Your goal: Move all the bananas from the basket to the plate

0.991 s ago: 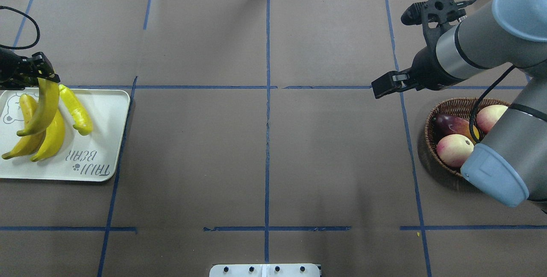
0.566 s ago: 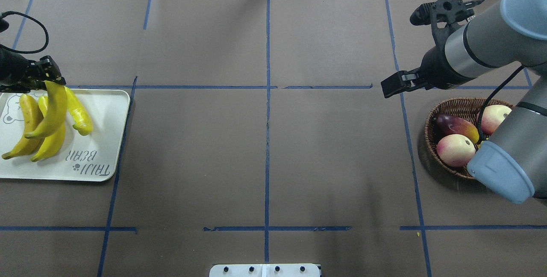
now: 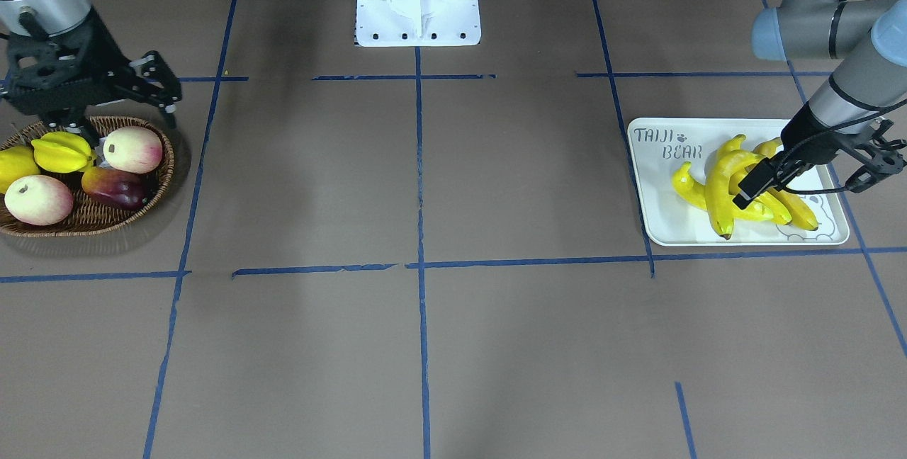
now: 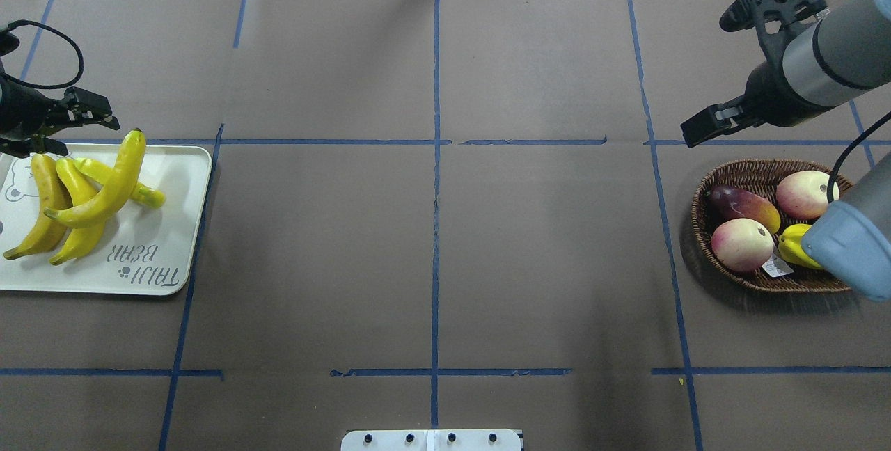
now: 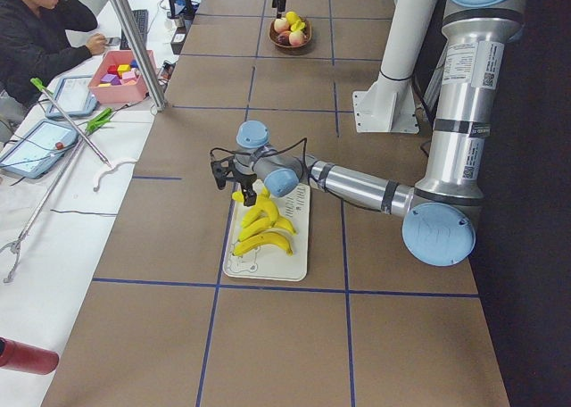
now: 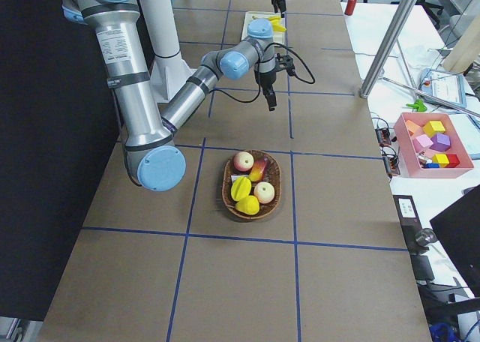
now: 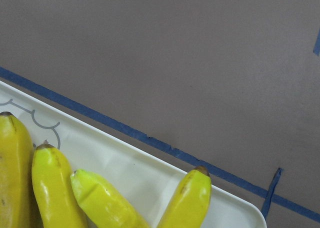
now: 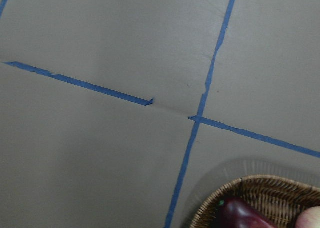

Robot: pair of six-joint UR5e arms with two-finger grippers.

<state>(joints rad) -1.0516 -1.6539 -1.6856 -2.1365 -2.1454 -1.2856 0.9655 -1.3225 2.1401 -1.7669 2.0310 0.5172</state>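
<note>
Four yellow bananas (image 4: 97,197) lie on the white plate (image 4: 160,242) at the table's left, one resting across the others. Their tips show in the left wrist view (image 7: 187,203). My left gripper (image 4: 66,127) is open and empty, just above the plate's far edge, and it also shows in the front view (image 3: 808,179). The wicker basket (image 4: 738,169) stands at the right and holds no banana. My right gripper (image 4: 703,129) is open and empty, hovering left of and beyond the basket.
The basket holds two peaches (image 4: 741,243), a dark mango (image 4: 741,206), a starfruit (image 3: 62,151) and a lemon (image 3: 14,165). The robot's white base plate (image 4: 431,440) sits at the near edge. Blue tape lines cross the brown table.
My left gripper has let go of the banana, which now lies across the others on the plate. My right arm has swung to the right, uncovering the basket.
</note>
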